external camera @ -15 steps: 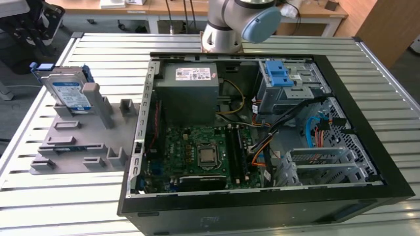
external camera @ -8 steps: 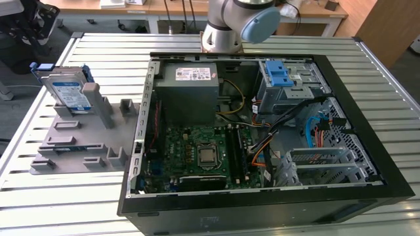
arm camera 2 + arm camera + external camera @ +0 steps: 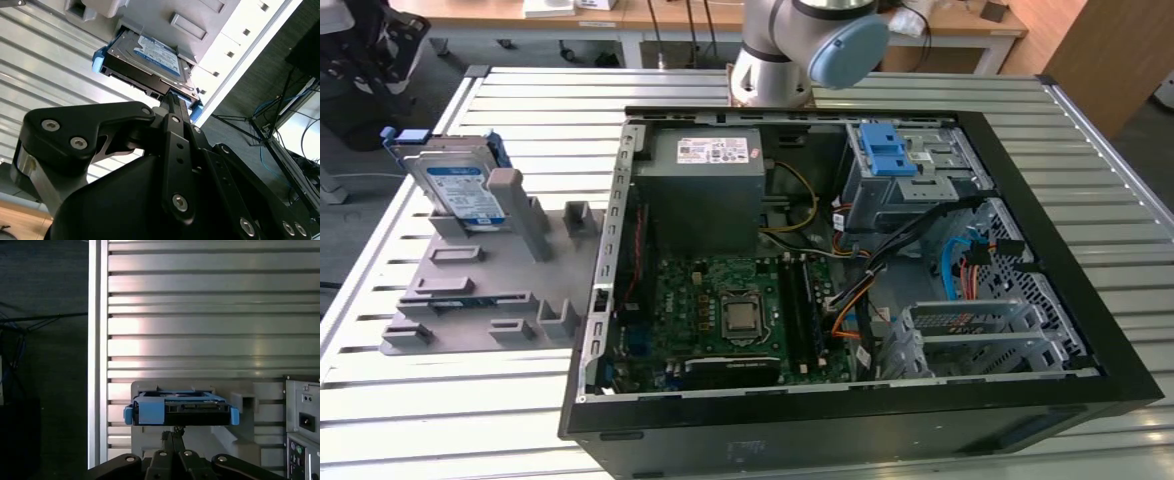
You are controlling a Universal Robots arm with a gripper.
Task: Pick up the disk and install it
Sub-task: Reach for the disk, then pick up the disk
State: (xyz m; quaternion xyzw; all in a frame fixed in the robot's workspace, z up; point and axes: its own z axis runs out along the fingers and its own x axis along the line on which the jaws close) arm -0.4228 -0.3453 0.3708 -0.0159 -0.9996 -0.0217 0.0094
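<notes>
— So, what holds what here?

— Nearest, in the lower middle of the exterior view, one black computer case (image 3: 854, 412) lies open on the slatted metal table (image 3: 454, 425). Inside it, at the near end, is a green motherboard (image 3: 720, 320), with orange and black cables (image 3: 947, 245) to its right. Further back sit one grey metal box (image 3: 707, 195) with a white sticker and, in the case's upper right corner, one grey cage (image 3: 914, 185) carrying one blue latch (image 3: 887, 152).

— And the disk?

— Outside the case. At the exterior view's left stands one grey holder (image 3: 467, 290) with several slots. The disk (image 3: 460, 190) is upright on its edge in the holder's far end, in the upper left of the frame.

— How does it look?

— Flat, silver and rectangular, with a white-and-blue label on its face and a blue plastic bracket around its edges. There is one disk.

— The gripper?

— In both wrist views the gripper (image 3: 172, 432) (image 3: 171, 99) has its two black fingers pressed together with nothing between them. It points at the disk's blue-framed edge but is apart from it.

— Farthest back?

— The arm (image 3: 787, 50), at the top middle of the exterior view, beyond the case.
</notes>
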